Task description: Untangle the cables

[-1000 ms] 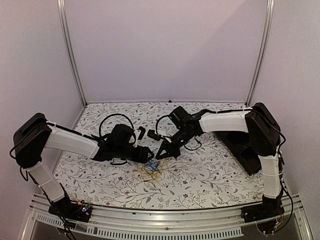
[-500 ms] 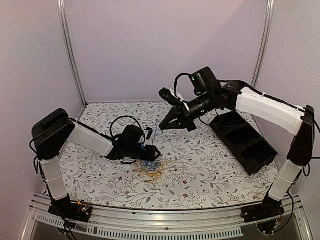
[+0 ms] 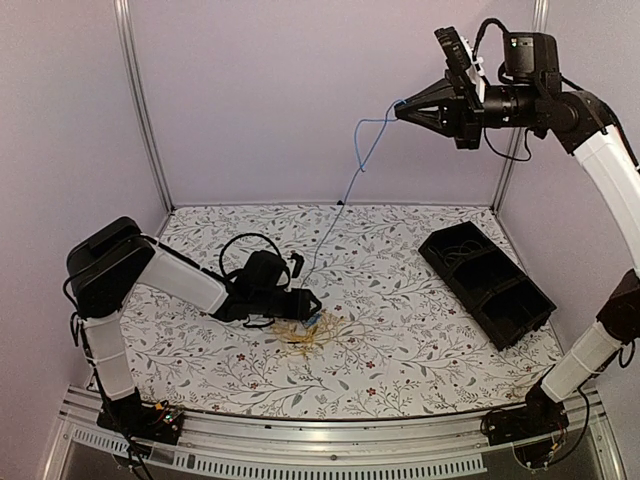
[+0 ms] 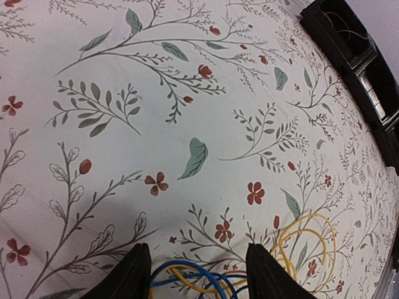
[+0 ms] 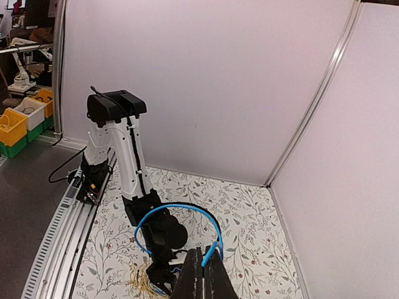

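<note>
A small tangle of yellow and blue cables (image 3: 305, 335) lies on the flowered table. My left gripper (image 3: 308, 303) rests low at the tangle's left edge, fingers apart, with blue and yellow strands (image 4: 199, 277) lying between the fingertips (image 4: 134, 274). My right gripper (image 3: 402, 111) is high up near the back right post, shut on the end of a blue cable (image 3: 352, 178) that stretches down to the tangle. In the right wrist view the blue cable (image 5: 177, 212) arcs from the shut fingers (image 5: 198, 274) down to the left gripper.
A black divided bin (image 3: 485, 282) sits on the right of the table. Purple walls and aluminium posts (image 3: 140, 105) enclose the back and sides. A metal rail (image 3: 300, 462) runs along the front edge.
My right gripper has risen from the tangle to high at the back right, drawing one blue cable out and up. My left gripper has shifted slightly right and stays on the tangle.
</note>
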### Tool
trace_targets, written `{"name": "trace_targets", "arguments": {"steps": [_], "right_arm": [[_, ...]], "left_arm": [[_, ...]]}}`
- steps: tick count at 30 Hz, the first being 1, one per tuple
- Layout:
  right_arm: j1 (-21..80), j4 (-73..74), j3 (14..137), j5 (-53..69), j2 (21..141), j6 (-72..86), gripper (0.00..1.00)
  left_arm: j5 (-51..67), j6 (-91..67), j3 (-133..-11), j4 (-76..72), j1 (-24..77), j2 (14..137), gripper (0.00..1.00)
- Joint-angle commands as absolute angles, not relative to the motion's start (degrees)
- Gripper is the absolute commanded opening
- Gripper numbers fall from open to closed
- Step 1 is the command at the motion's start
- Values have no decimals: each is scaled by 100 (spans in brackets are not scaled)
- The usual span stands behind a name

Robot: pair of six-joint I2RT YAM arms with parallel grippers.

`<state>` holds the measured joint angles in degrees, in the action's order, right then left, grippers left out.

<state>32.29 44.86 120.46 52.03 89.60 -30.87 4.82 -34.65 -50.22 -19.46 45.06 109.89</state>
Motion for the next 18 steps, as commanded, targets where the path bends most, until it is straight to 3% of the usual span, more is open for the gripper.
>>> {"name": "trace_targets", "arguments": {"steps": [1,9,18], "right_arm": [[2480,4538,12252,5257,8925,-2940,0],[804,4371,13282,5163,8814,-2625,0],[781,3814,11840,4503,8461,-2620,0]], "left_arm": [[352,-3494,-4839,-1846,4422,11013,54],[290,-3448,-4711,-1829,4378,10835,54],[402,-3401,-4609,-1988,4368,10418,54]]}}
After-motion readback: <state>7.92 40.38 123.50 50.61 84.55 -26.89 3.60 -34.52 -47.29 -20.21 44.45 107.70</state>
